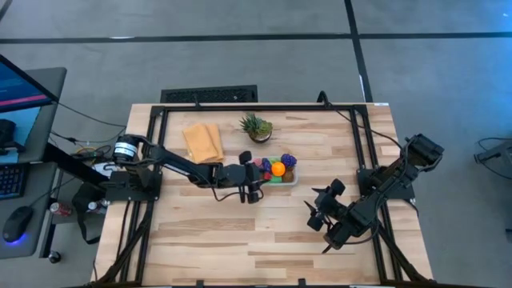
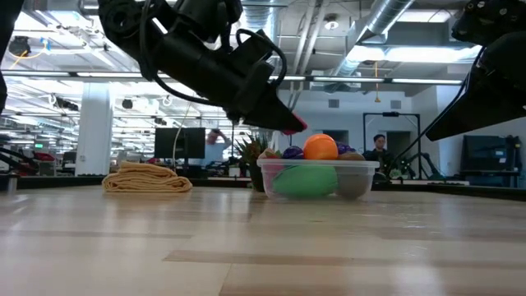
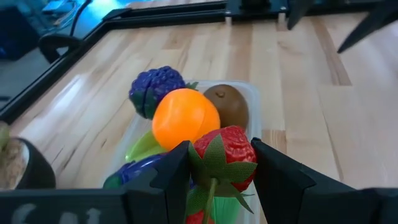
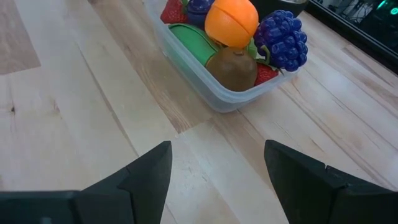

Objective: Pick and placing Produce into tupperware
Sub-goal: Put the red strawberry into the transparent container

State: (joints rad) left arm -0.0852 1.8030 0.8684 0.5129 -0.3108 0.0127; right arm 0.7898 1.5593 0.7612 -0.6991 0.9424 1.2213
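The left pincer point(image 3: 221, 168) is pinched on a red strawberry point(image 3: 225, 154) with a green leafy cap, holding it just above the near end of the tupperware point(image 3: 254, 102). Inside the clear tub sits the rest of the produce: an orange fruit point(image 3: 185, 118) on top, a purple bunch of grapes point(image 3: 155, 89), a brown kiwi point(image 3: 227, 104) and green pieces beneath, piled higher than the rim. The left arm reaches in low from the left edge of the surface point(image 1: 264, 232), its forearm stretched across the pale wood planks toward the tub at the middle.

The right pincer point(image 4: 217, 168) is spread with nothing between its fingers, hovering over bare wood near the tupperware, which it faces; its arm is folded toward the right front of the surface.

Behind the tub stand a spiky potted plant point(image 1: 256, 126) and a folded yellow-orange cloth point(image 1: 202, 142). A black frame borders the surface. Beyond it lies grey floor, a desk with a monitor at far left, and, in the low view, a wide hall with ceiling ducts, lights and people in the distance.
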